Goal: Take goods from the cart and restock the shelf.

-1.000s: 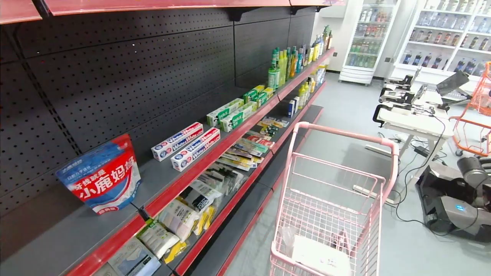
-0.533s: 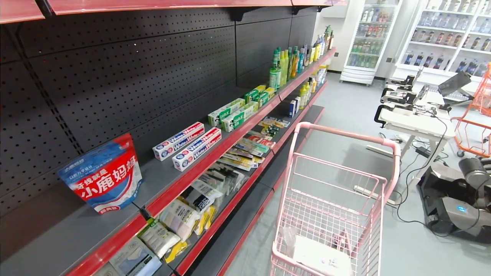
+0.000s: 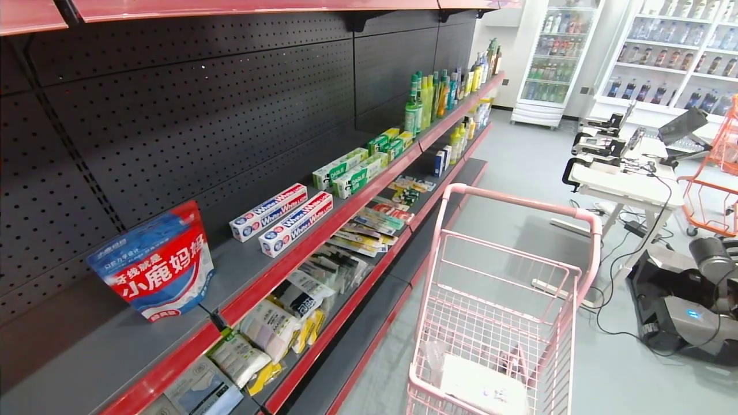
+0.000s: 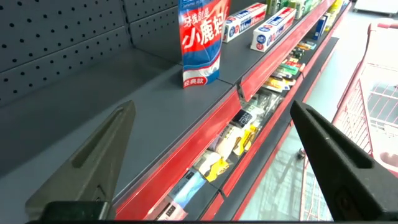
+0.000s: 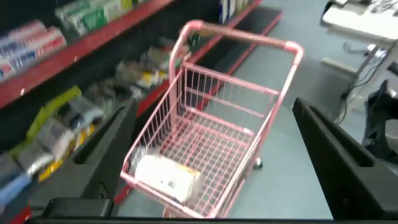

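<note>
Grey fingers of the left hand [image 4: 211, 104] stand wide apart with nothing between them, and the bare front part of the dark shelf [image 4: 74, 106] shows in the gap. Farther along that shelf a blue and red pouch [image 4: 200, 37] stands upright, and past it toothpaste boxes [image 4: 273, 25] lie side by side.

The right hand [image 5: 214, 102] is spread apart and empty too, with the pink cart [image 5: 239, 38] lower down between its fingers, on the floor beside the shelf. Its wrist view looks into the basket, where a white package [image 5: 166, 177] lies whole on the wire bottom at the end away from the handle. In the head view the picture's lower edge cuts that package, while green bottles [image 3: 424, 101] stand far down the shelf. Packets [image 3: 268, 328] lie on the lower shelf [image 3: 346, 314] beneath the pouch.
</note>
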`<state>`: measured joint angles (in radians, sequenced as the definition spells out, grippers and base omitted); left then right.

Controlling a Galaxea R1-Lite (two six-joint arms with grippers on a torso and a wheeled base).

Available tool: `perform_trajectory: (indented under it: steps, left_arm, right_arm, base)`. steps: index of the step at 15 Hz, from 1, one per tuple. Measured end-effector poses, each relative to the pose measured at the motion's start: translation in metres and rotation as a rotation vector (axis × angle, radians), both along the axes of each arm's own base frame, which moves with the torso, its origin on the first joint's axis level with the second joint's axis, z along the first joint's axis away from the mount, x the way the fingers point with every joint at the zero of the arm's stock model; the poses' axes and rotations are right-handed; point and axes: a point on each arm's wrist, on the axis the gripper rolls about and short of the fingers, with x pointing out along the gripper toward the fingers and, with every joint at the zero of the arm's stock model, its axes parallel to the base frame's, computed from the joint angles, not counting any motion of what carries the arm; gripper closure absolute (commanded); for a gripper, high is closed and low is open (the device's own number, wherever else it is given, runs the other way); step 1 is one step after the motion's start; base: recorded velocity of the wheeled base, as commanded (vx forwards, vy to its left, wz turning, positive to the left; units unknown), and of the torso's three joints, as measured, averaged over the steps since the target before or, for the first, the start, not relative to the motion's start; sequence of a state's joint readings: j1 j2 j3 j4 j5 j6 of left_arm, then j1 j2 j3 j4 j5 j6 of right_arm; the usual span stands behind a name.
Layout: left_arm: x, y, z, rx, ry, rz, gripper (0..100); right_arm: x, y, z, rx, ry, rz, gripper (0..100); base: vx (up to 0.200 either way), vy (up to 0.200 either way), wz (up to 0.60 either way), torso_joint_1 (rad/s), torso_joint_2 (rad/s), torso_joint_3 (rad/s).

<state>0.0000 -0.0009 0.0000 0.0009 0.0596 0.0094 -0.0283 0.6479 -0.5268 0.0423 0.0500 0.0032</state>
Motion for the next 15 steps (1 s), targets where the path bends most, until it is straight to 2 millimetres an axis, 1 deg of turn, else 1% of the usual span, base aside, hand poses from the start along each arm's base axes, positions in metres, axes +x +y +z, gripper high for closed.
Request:
perform_trajectory:
  steps: [1, 2, 4, 6, 8, 10, 12, 15]
  left_arm:
    - [0.000, 0.000, 0.000, 0.000, 0.000, 0.000, 0]
    - [0.000, 0.000, 0.000, 0.000, 0.000, 0.000, 0]
    - [0.000, 0.000, 0.000, 0.000, 0.000, 0.000, 0]
    - [0.000, 0.000, 0.000, 0.000, 0.000, 0.000, 0]
    - [0.000, 0.000, 0.000, 0.000, 0.000, 0.000, 0]
    - [0.000, 0.000, 0.000, 0.000, 0.000, 0.000, 0]
    - [0.000, 0.000, 0.000, 0.000, 0.000, 0.000, 0]
    - [0.000, 0.000, 0.000, 0.000, 0.000, 0.000, 0]
  right_arm:
    - [0.026, 0.000, 0.000, -0.039, 0.101, 0.049, 0]
    - [0.047, 0.001, -0.006, -0.080, 0.189, 0.101, 0]
    - [0.091, 0.004, -0.027, -0.171, 0.370, 0.268, 0]
    - [0.122, 0.007, -0.049, -0.265, 0.481, 0.405, 0]
    - [0.144, 0.008, -0.068, -0.302, 0.556, 0.472, 0]
    - [0.163, 0.010, -0.084, -0.311, 0.596, 0.503, 0]
    - [0.178, 0.018, -0.099, -0.355, 0.602, 0.563, 0]
    - [0.191, 0.032, -0.118, -0.398, 0.631, 0.646, 0]
  base:
    - [0.000, 0.000, 0.00, 0.000, 0.00, 0.000]
    - [0.000, 0.000, 0.00, 0.000, 0.00, 0.000]
    - [0.000, 0.000, 0.00, 0.000, 0.00, 0.000]
    - [0.000, 0.000, 0.00, 0.000, 0.00, 0.000]
    - [0.000, 0.000, 0.00, 0.000, 0.00, 0.000]
    - [0.000, 0.000, 0.00, 0.000, 0.00, 0.000]
    - [0.000, 0.000, 0.00, -0.043, 0.11, 0.055]
    - [0.000, 0.000, 0.00, -0.111, 0.24, 0.131]
